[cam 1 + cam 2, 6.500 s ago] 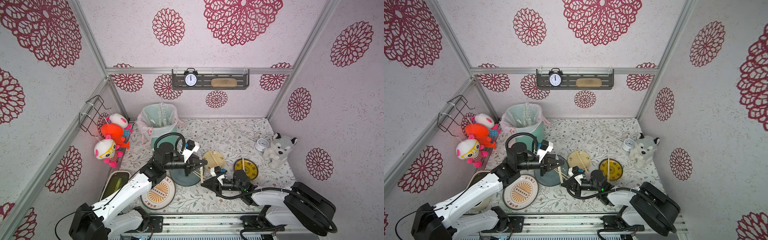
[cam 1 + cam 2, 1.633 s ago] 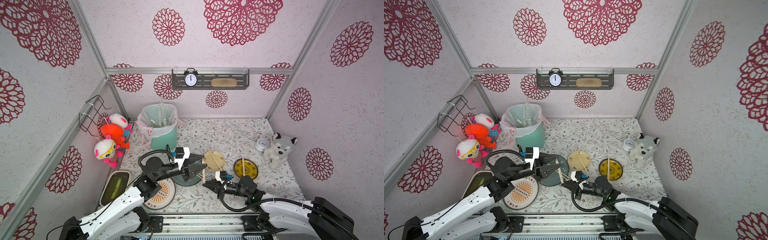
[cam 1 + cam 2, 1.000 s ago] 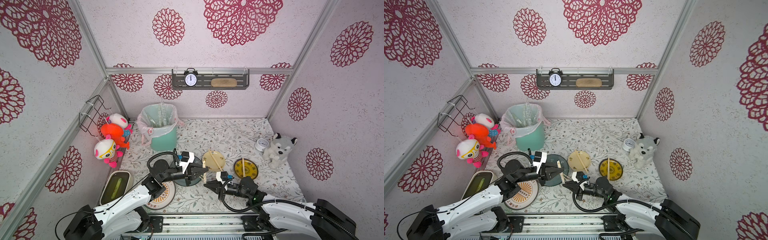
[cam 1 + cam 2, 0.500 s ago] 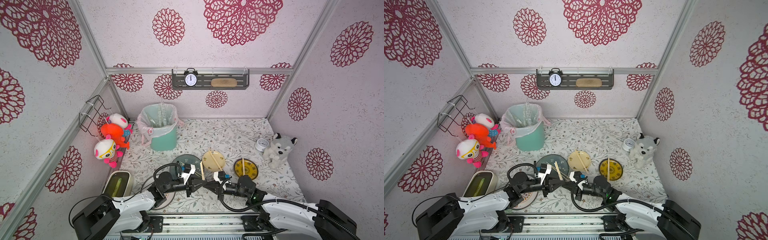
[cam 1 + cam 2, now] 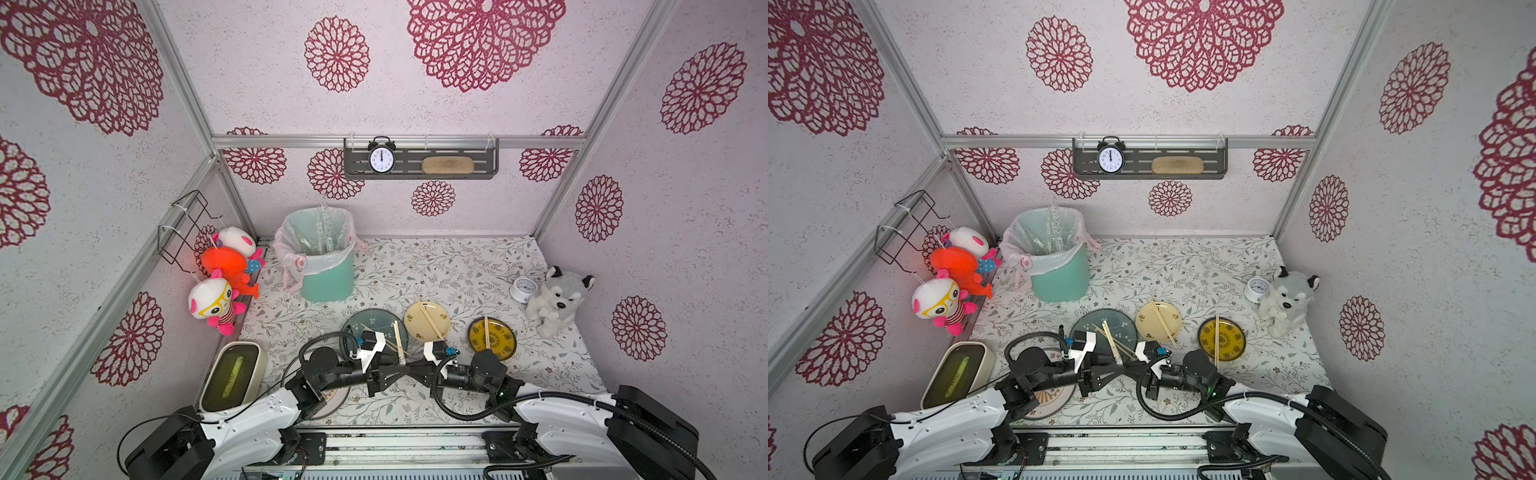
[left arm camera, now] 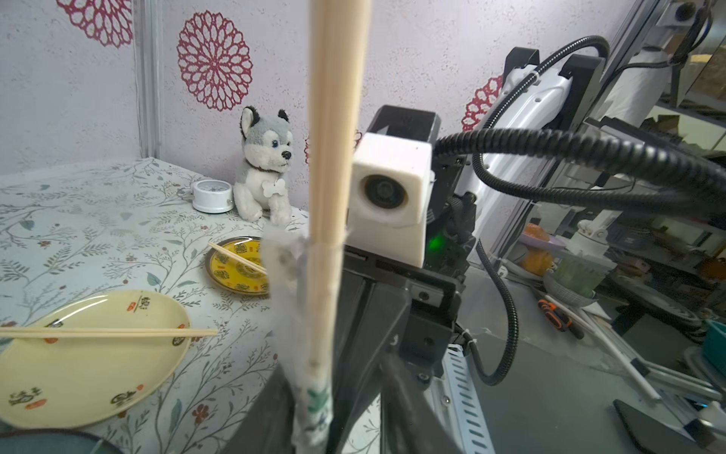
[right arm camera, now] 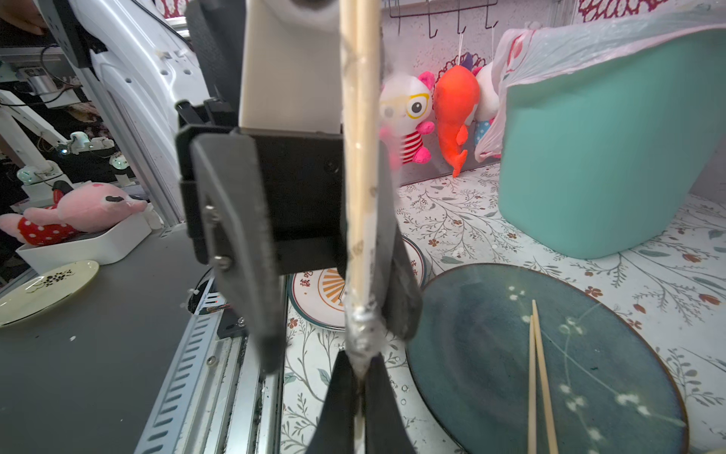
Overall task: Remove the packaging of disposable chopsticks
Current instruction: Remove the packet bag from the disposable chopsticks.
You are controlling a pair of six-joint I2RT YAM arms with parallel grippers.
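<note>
Both arms are the same build: glossy white shells on the long links of the left arm (image 5: 249, 419) and the right arm (image 5: 557, 415), chunky round black joints (image 5: 324, 361), and boxy black bases (image 5: 652, 428). Each wrist carries a little white camera block (image 6: 389, 188) with a round lens and a blue plug (image 5: 367, 344). A fat ribbed black hose (image 6: 589, 149) loops off the right arm, and a green light (image 6: 436, 243) glows beside its camera block. The left pincer (image 7: 340, 350) is matte black, with flat wedge-shaped fingers (image 7: 235, 243) and two silver screws (image 7: 214, 214) in the side of one.
</note>
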